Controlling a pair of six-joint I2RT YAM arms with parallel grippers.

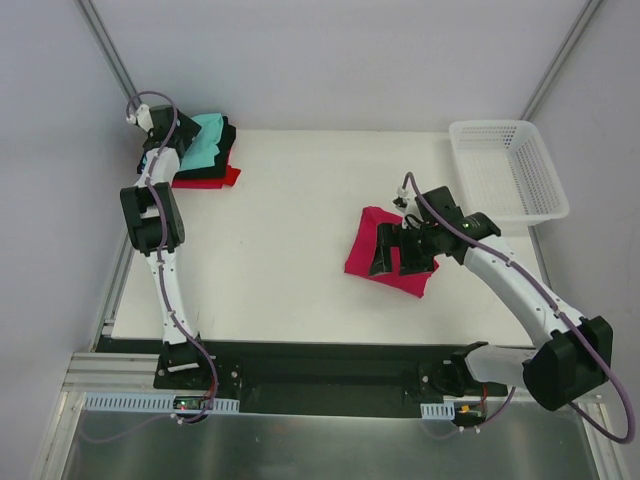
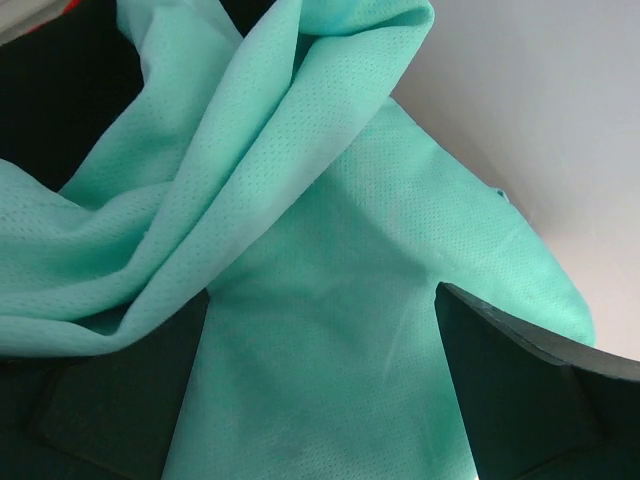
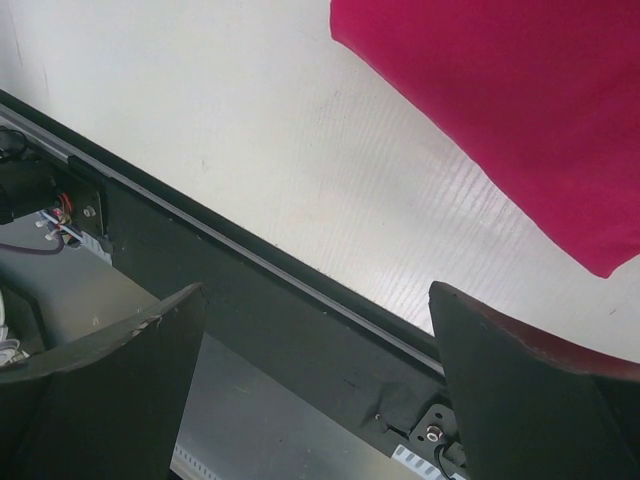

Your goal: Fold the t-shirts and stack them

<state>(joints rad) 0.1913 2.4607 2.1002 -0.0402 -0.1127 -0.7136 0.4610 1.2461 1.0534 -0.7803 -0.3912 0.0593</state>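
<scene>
Left gripper (image 2: 322,292): both fingers (image 2: 110,400) were spread fully wide, with nothing clamped. Teal t-shirt (image 2: 330,230) filled the gap between them, rumpled, with a loose fold just beyond the tips. Black t-shirt (image 1: 226,134) lay directly under the teal one. Red t-shirt (image 1: 229,178) sat at the bottom, one edge showing. Count in that stack: 3 shirts, one of each colour.

Right gripper (image 1: 392,268): both fingers (image 3: 520,400) were equally wide apart, holding nothing. From above they hung over the crimson-pink t-shirt (image 1: 362,245). In the wrist view that cloth lay beyond the tips and to one side, with bare table (image 3: 250,130) and the dark front rail (image 3: 260,300) between the fingers. Count: 1 shirt here, lying flat and folded over, well apart from the stack.

Total: 4 shirts. Behind the right gripper stood 1 white mesh basket (image 1: 505,170).
</scene>
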